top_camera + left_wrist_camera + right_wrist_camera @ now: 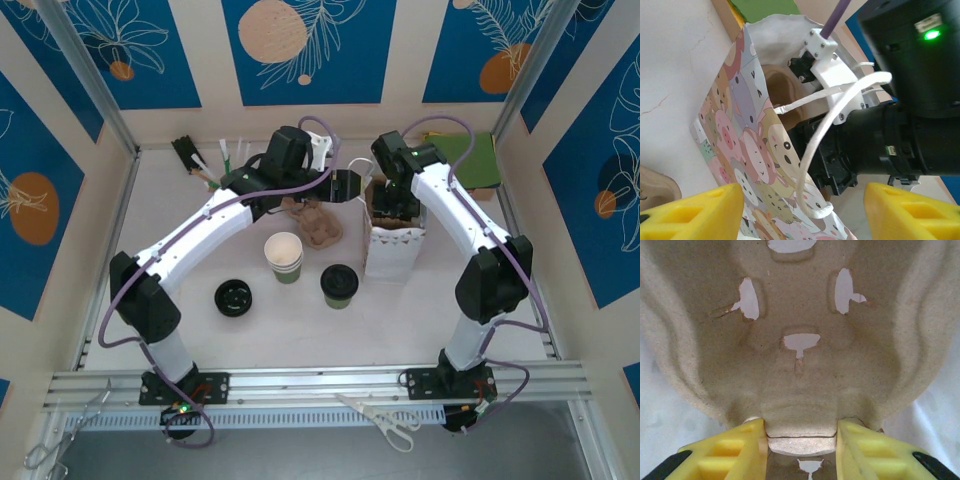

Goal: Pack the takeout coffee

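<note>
One pulp tray (pixel 800 380) half cropped, clamped by right gripper (pixel 800 427), left gripper (pixel 802 200) open by bag (pixel 740 150)

- The takeout coffee (pixel 339 285) stands lidded near mid-table, and the white bag (pixel 395 248) is just beside it at 2 o'clock.
- At its 10 o'clock stands a stack of lidless green cups (pixel 284 257). Farther off at 9 o'clock lies a lone black lid (pixel 235 297).
- The right gripper (pixel 392 203) dips into the bag's mouth.
- The left gripper (pixel 354 187) hangs at the bag's 10 o'clock, beside a brown pulp carrier (pixel 318 225).
</note>
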Available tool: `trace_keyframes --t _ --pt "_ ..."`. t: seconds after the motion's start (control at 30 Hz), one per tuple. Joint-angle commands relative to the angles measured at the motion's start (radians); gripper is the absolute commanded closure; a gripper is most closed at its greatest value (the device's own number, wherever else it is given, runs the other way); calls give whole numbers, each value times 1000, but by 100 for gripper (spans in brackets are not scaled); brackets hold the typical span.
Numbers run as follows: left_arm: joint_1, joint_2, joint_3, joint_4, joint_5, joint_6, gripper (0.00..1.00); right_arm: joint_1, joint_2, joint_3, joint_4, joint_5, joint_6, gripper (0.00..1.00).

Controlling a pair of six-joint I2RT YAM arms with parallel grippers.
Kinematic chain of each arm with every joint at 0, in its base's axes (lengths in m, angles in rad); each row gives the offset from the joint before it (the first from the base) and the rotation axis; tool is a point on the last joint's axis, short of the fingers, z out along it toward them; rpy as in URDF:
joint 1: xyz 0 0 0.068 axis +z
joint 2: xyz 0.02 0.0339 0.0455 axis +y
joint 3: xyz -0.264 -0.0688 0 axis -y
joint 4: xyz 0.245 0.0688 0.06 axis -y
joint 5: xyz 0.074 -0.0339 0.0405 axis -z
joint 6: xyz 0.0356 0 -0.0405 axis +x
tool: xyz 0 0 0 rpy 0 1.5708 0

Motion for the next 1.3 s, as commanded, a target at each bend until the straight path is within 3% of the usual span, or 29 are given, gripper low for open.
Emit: trace_keyframes --t 0.0,0.37,1.27 --pt "-10 4 39 -6 10 29 34 -9 24 -17 14 -51 -21 64" --pt "-10 -24 55 -68 -48 54 20 -19 72 -56 50 -67 -29 64" --pt "-10 -64 33 -76 -56 28 10 -31 77 -91 64 -80 -26 64"
